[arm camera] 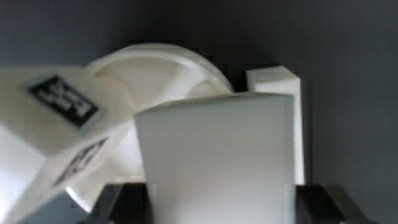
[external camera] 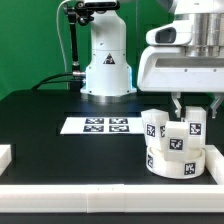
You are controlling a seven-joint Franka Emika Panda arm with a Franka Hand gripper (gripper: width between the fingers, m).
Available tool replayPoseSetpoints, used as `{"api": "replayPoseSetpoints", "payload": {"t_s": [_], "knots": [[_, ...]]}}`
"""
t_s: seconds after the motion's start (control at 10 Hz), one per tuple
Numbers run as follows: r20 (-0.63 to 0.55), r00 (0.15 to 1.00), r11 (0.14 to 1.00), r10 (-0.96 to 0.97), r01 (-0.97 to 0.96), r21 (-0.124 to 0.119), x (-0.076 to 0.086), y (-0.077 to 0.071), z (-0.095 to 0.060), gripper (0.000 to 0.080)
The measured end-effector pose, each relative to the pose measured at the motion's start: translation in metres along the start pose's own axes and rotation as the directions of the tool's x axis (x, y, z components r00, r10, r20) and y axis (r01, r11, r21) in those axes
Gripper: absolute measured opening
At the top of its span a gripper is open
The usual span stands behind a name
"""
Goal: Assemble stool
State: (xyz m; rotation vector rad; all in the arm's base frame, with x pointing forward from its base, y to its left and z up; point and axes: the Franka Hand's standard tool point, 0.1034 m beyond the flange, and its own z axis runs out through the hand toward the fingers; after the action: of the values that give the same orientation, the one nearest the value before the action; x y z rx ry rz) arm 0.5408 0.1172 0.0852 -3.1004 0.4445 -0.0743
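Note:
The stool's round white seat (external camera: 172, 161) lies at the exterior view's right, with tags on its rim. A tagged leg (external camera: 153, 125) stands upright in it. My gripper (external camera: 194, 112) hangs over the seat's right side, shut on another white leg (external camera: 195, 126) that stands upright on the seat. In the wrist view this leg (arm camera: 217, 150) fills the gap between my dark fingers (arm camera: 128, 205), and my gripper (arm camera: 217, 208) grips it on both sides. Behind it the seat's curved rim (arm camera: 157, 68) and a tag (arm camera: 68, 96) show.
The marker board (external camera: 105, 125) lies flat on the black table in the middle. The robot's white base (external camera: 105, 65) stands behind it. A plain white bar (external camera: 5, 155) sits at the left edge and a long one (external camera: 90, 190) runs along the front.

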Motion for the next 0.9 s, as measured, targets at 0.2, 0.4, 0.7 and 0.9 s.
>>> {"api": "replayPoseSetpoints", "payload": {"t_s": [0.2,0.4,0.7,0.9], "knots": [[0.012,0.957,0.957,0.29,-0.29,0.019,-0.0004,0.0001,0.0005,0.034],[0.035,0.844,0.844,0.535,-0.536,0.031,-0.0012,-0.0012,0.0008,0.034],[0.045,0.702,0.701,0.711,-0.712,0.025,-0.0025,-0.0036,0.0009,0.034],[0.047,0.623,0.623,0.781,-0.782,0.02,-0.0025,-0.0036,0.0011,0.034]]}}
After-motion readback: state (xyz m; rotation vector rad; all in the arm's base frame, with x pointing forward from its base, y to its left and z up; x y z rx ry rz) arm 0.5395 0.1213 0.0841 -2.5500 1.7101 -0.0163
